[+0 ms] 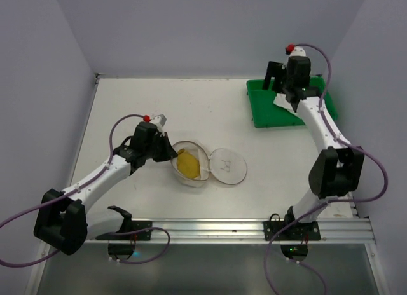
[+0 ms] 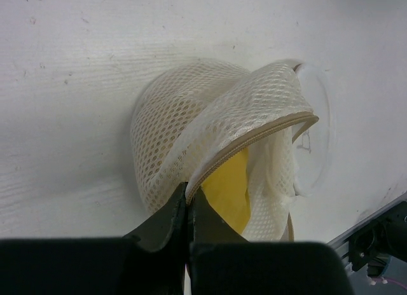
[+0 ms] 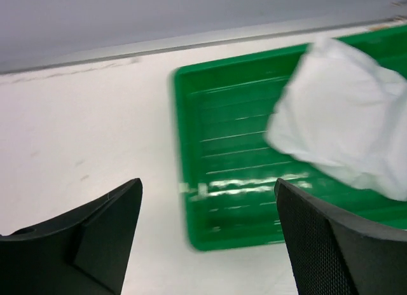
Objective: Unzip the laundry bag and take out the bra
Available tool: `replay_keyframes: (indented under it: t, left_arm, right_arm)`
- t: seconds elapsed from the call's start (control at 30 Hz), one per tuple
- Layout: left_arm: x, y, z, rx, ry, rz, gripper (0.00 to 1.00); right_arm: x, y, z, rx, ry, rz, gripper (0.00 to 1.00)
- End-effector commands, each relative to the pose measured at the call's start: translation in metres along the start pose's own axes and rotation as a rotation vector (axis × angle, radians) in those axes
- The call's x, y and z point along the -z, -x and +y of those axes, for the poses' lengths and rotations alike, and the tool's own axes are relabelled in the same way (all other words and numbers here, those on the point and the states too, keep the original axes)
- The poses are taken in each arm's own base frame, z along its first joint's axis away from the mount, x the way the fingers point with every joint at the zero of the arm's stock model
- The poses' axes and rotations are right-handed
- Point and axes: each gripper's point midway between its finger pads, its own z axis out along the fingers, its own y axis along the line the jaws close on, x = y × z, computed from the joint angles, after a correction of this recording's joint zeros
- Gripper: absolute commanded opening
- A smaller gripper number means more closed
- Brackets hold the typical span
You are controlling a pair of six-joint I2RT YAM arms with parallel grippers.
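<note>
The laundry bag (image 1: 191, 174) lies at the table's middle, unzipped, its mesh half folded back and its flat face with the black drawing (image 1: 227, 166) lying to the right. A yellow garment (image 1: 187, 164) shows inside the opening. In the left wrist view the bag (image 2: 172, 123) has its zip rim lifted, with the yellow garment (image 2: 232, 187) under it. My left gripper (image 1: 169, 151) (image 2: 187, 194) is shut on the bag's zip rim. My right gripper (image 1: 277, 84) (image 3: 208, 184) is open and empty, held above the green tray's left end, far from the bag.
A green tray (image 1: 267, 117) (image 3: 229, 149) stands at the back right and holds a crumpled white cloth (image 1: 280, 102) (image 3: 343, 123). Walls close the table at left, back and right. A metal rail (image 1: 210, 228) runs along the near edge.
</note>
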Motion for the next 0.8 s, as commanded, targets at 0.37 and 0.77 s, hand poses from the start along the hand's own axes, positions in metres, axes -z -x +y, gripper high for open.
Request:
replay_keyframes:
  t: [0.37,0.77]
  left_arm:
    - [0.005,0.017,0.005,0.019,0.049,-0.083,0.0]
    - [0.007,-0.003,0.014,0.05,0.048,-0.062,0.0]
  right_arm:
    - [0.209,-0.19,0.282,0.166,0.81,0.127,0.73]
    - [0.193,-0.289,0.334,0.38,0.792,0.275,0.66]
